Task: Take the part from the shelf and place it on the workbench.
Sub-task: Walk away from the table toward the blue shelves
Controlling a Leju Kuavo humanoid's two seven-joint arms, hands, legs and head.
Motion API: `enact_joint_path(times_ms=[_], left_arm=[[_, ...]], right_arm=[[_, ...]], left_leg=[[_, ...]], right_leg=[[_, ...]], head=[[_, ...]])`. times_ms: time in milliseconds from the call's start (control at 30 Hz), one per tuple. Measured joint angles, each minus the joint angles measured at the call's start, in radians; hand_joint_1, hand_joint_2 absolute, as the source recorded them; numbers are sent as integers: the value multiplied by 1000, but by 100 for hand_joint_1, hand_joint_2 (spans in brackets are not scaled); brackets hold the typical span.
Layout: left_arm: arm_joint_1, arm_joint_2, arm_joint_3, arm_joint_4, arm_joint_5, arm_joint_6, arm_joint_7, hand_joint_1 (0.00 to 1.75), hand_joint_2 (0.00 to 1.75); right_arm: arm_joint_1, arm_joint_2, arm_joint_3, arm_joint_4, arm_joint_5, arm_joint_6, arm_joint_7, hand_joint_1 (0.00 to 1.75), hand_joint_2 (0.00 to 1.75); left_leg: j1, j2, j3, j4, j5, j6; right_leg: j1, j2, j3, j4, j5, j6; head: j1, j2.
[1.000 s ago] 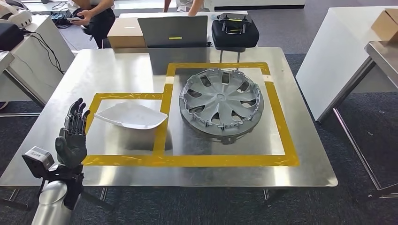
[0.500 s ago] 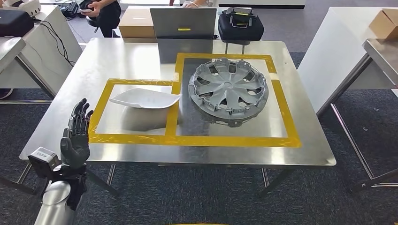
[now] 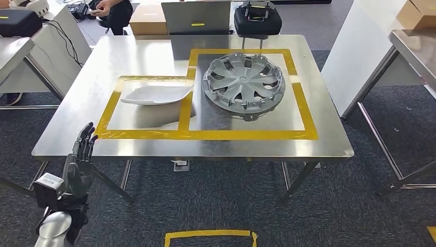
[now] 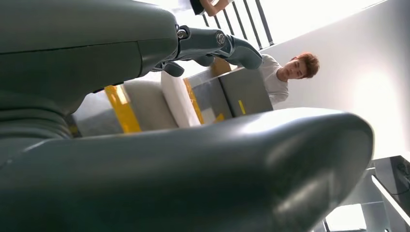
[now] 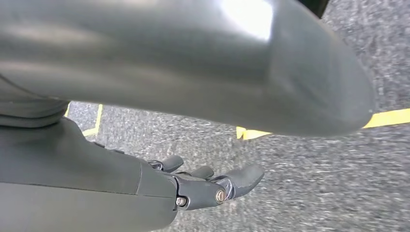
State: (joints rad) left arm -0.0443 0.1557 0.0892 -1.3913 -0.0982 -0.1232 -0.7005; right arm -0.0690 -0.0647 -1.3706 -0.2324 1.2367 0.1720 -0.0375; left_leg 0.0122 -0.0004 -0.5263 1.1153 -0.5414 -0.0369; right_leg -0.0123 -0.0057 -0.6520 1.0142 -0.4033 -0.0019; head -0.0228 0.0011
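White part on workbench, beyond left robot hand

Left arm: silver tube, lower left of frame | wrist camera: small grey box | left hand: dark grey, slim black fingers | right hand: grey ribbed cover, silver screws at fingers

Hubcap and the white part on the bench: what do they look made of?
The hubcap looks like silver-painted moulded plastic: matte sheen, thin spokes, small clips round the rim. The white part looks like smooth plastic, thin-walled and slightly glossy. The workbench looks like brushed steel, showing blurred reflections.
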Motion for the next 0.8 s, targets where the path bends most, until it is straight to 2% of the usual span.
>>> enact_joint_path(times_ms=[33,67,100,167,200,233,300,333,367,400,433,467,533,567,600,667,700,733,800], left_arm=[[5,3,2,-1,0,0,0,0,0],[10,7,4,-3,0,-1,0,0,0],[14,9,6,-4,0,-1,0,0,0],[21,12,9,-6,0,-2,-1,0,0],[23,13,9,-6,-1,-2,-1,0,0],[26,13,9,-7,-2,-2,-1,0,0],[33,13,10,-8,-9,-3,0,0,0],[36,12,10,-7,-17,-3,0,0,0],[40,12,10,-6,-24,-4,0,0,0],[42,11,10,-3,-31,-4,0,0,0],[42,10,10,1,-38,-4,0,0,0],[41,9,10,6,-43,-4,0,0,0],[39,6,10,15,-50,-4,0,0,0],[38,4,10,20,-55,-4,0,0,0],[38,0,10,25,-61,-3,1,0,0],[41,-9,10,33,-85,3,4,0,0],[43,-14,10,39,-102,9,8,0,0],[43,-17,10,52,-123,17,12,0,0],[39,-23,11,100,-156,29,15,0,0]], right_arm=[[0,1,0,0,0,0,0,0,0],[-1,1,0,0,0,0,0,0,0],[-1,1,0,0,0,0,-1,0,0],[-1,1,0,0,0,0,0,0,0],[0,2,0,1,0,1,1,0,0],[1,3,0,1,-1,1,0,0,0],[0,5,0,2,-4,1,-5,0,0],[0,7,0,3,-6,1,-12,0,0],[0,8,0,3,-7,1,-19,0,0],[-1,10,0,3,-8,1,-27,0,0],[-1,12,0,3,-9,1,-34,0,0],[-2,13,0,3,-10,1,-40,0,0],[-6,13,0,3,-14,0,-48,0,0],[-7,12,0,3,-17,0,-51,0,0],[-8,12,0,3,-20,0,-53,0,0],[-8,14,0,4,-24,0,-56,0,0],[-9,15,-1,4,-25,0,-58,0,0],[-10,16,-1,4,-25,0,-62,0,0],[-11,20,-1,4,-25,0,-67,0,0]], left_leg=[[-1,-2,36,-56,-4,7],[-2,-4,56,-91,-13,15],[-6,-5,59,-104,-17,26],[-6,-5,44,-102,-3,47],[-6,-3,33,-102,7,57],[-6,-2,21,-103,19,65],[-8,0,-8,-101,43,74],[-11,0,-23,-100,55,76],[-14,0,-39,-99,67,77],[-17,0,-55,-98,79,78],[-20,-1,-69,-97,89,78],[-23,-1,-81,-97,99,78],[-25,0,-94,-97,115,74],[-24,2,-97,-99,123,70],[-21,3,-98,-101,131,65],[-19,3,-99,-108,146,53],[-19,2,-105,-105,139,48],[-19,0,-114,-84,112,42],[-14,-2,-144,13,20,28]], right_leg=[[1,0,-5,2,8,6],[2,0,-6,2,16,13],[3,0,-6,0,25,20],[0,1,-10,-2,33,34],[-3,2,-18,10,13,39],[-4,2,-30,42,-25,44],[-4,3,-64,158,-133,49],[-3,3,-76,223,-171,49],[-2,3,-79,271,-187,48],[0,4,-66,289,-182,44],[4,4,-36,272,-160,38],[9,5,13,215,-135,28],[21,5,121,65,-125,3],[27,6,158,8,-128,-6],[31,6,173,-21,-133,-12],[31,4,171,-40,-113,-17],[27,3,166,-48,-101,-21],[22,1,158,-56,-86,-24],[17,-2,134,-62,-61,-26]], head=[[1,0],[2,0],[3,0],[4,0],[5,0],[5,0],[9,0],[10,0],[11,0],[11,0],[12,0],[12,0],[12,0],[12,0],[13,0],[16,0],[17,0],[17,0],[15,0]])
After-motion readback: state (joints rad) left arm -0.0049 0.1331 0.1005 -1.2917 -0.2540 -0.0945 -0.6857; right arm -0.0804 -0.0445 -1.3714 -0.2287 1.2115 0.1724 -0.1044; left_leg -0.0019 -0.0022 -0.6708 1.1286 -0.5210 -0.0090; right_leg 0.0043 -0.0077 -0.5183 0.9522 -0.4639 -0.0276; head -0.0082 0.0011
